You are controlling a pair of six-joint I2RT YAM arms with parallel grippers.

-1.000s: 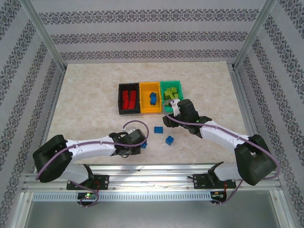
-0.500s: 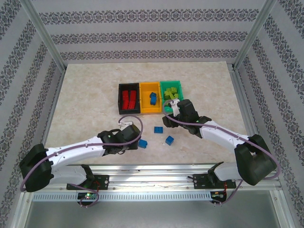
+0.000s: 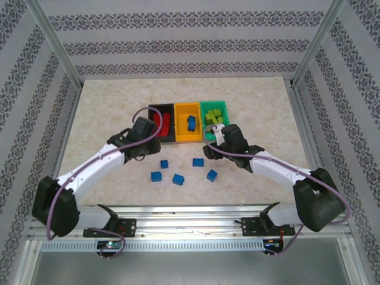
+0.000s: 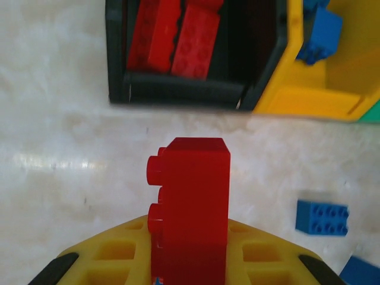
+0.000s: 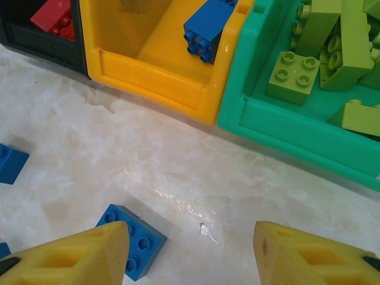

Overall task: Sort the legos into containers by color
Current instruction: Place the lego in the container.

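Delivering a red piece to its container, judging by the pose, with blue pieces (image 3: 177,179) lying loose on the table (image 3: 267,107) and sorting seemingly well along. Straight ahead of the left gripper (image 4: 189,261), just beyond its tips, the black bin (image 4: 178,95) with red legos (image 4: 193,44) already inside; ahead and off to one side, the orange-yellow bin (image 4: 297,101). Ahead of the right gripper (image 5: 190,243), the green bin (image 5: 285,119). Left fingers clamped on the red brick (image 4: 193,190), held above the table and not yet over the bin rim. Right fingers spread apart, holding nothing. Long axis of the red brick lying along the reach of the gripper, pointing away from the wrist toward the black bin; studs turned sideways, not upward. Next move, probably: advancing a little until above the opening, clearing the near wall, then parting the fingers. Just beside one right fingertip, a blue brick (image 5: 133,240), likely meant for the orange-yellow bin
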